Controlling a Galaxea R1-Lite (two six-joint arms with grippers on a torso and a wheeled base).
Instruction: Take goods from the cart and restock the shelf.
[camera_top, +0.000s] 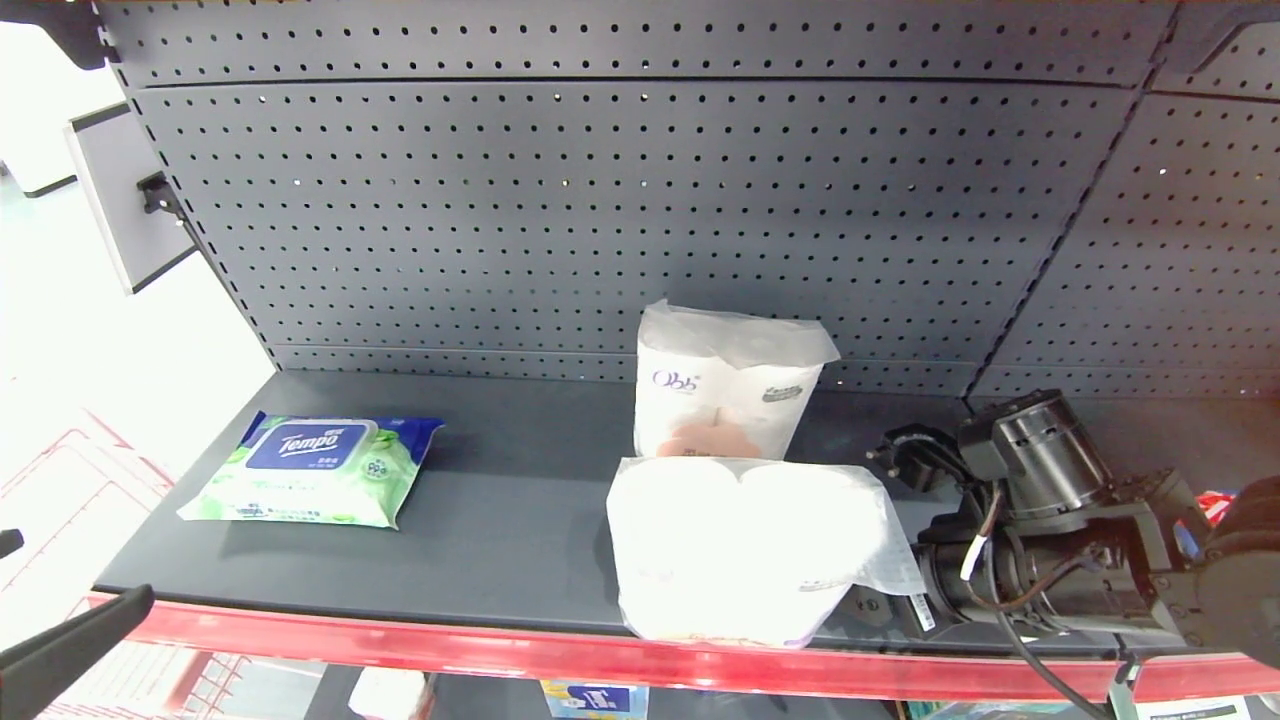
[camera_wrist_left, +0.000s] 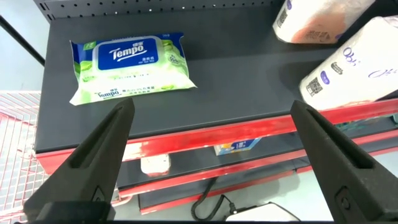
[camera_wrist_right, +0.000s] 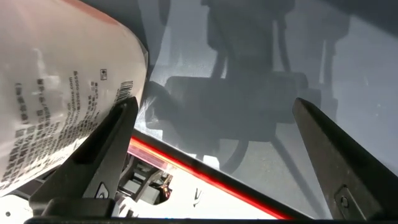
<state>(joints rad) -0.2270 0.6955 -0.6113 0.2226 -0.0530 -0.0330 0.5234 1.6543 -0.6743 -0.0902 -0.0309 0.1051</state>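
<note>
On shelf (camera_top: 520, 500) — tissue pk (camera_top: 745, 545) by right pincer (camera_wrist_right: 214, 106).

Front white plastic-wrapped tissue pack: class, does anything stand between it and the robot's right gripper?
Nothing visible does. The open right gripper sits directly beside the front white plastic-wrapped tissue pack on the dark shelf, one finger at its wrap, no item between.

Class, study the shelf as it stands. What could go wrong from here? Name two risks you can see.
1. The front tissue pack lies right at the shelf's red front edge. A nudge from the open right gripper beside it might push it off.
2. That pack's loose wrapper flap sits close to the gripper and could snag if the arm pulls back.
</note>
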